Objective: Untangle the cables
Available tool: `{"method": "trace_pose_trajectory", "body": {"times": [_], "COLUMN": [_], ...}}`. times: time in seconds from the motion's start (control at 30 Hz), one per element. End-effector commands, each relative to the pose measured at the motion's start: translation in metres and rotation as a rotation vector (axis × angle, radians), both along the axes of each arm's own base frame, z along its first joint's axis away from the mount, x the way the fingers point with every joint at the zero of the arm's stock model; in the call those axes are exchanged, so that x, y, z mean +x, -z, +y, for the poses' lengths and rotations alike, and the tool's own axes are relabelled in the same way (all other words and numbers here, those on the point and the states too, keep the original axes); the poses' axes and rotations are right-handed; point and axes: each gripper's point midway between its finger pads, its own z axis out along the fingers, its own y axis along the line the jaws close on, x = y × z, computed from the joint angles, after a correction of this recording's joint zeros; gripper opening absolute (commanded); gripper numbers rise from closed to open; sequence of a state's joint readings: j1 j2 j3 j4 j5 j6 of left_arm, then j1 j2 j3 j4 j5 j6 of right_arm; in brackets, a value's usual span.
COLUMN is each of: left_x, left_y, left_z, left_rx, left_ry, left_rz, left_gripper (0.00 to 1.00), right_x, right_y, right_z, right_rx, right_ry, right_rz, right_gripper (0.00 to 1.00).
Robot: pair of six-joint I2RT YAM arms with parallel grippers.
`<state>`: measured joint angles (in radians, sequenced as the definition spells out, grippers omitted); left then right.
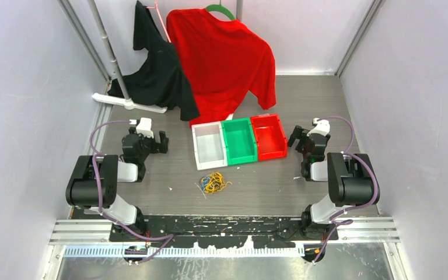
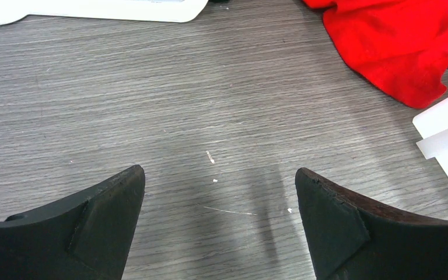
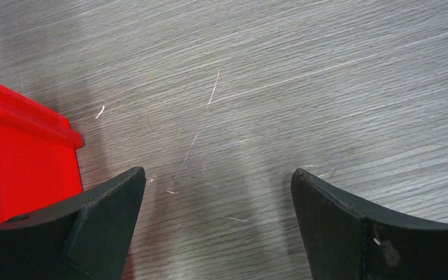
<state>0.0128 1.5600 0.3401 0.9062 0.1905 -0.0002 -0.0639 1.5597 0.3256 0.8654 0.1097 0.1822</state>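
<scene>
Both grippers stand spread wide and hold nothing: the left gripper and the right gripper each show only bare wood-grain table between their fingers. The cables, a small knot of orange-yellow with a few blue strands, lie nearer the arm bases than either pair of fingers, roughly midway between the two pairs and well apart from each. The step in hand looks like the first reach. It would likely go best if one gripper pinches an outer loop at the knot's edge while the other draws a single strand away, tips closing low against the table, since such thin strands could slip past thick pads. Open table surrounds the knot on its near side. Just beyond it, between the two pairs of fingers, sit the white bin, green bin and red bin, the last just beside one right finger. Farther off, the red shirt and black garment reach the table, so pulls seem safer directed toward the bases.
</scene>
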Motion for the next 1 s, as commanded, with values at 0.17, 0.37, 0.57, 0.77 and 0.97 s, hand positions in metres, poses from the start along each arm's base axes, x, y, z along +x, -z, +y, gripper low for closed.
{"method": "trace_pose_trajectory", "body": {"times": [0.17, 0.37, 0.57, 0.77, 0.97], "left_x": [0.010, 0.010, 0.012, 0.004, -0.032], "left_y": [-0.019, -0.018, -0.024, -0.040, -0.061], "left_z": [0.003, 0.003, 0.007, 0.001, -0.029], "left_rx": [0.003, 0.002, -0.002, 0.017, 0.021], "left_ry": [-0.014, -0.016, -0.033, 0.023, 0.277], "left_rz": [-0.067, -0.066, -0.054, 0.093, 0.304], "left_gripper": [1.00, 0.99, 1.00, 0.99, 1.00], "right_x": [0.015, 0.017, 0.002, -0.022, -0.044], "right_y": [-0.027, -0.032, -0.071, -0.119, -0.136], "right_z": [-0.002, -0.006, -0.060, -0.070, -0.063], "right_rx": [-0.014, -0.012, -0.016, 0.186, 0.413], "right_ry": [-0.005, 0.025, 0.393, 0.599, 0.688], "right_rz": [-0.088, -0.101, -0.054, -0.199, -0.133], "right_gripper": [1.00, 1.00, 1.00, 1.00, 1.00]}}
